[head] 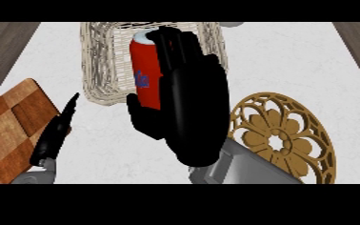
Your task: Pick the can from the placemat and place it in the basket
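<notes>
Transfer in hand: can (pixel 144 71) off the placemat (pixel 281 133), not yet in the basket (pixel 98 62).
Left hand (pixel 56 133) rests straight-fingered at lower left. Right hand (pixel 193 119) curls fingers and thumb round the red can, which shows over the basket's near wall. Next, I judge: carry further in, lower, release.

red can (pixel 144 64) | cream woven basket (pixel 96 57) | gold floral-openwork placemat (pixel 283 134)
</notes>
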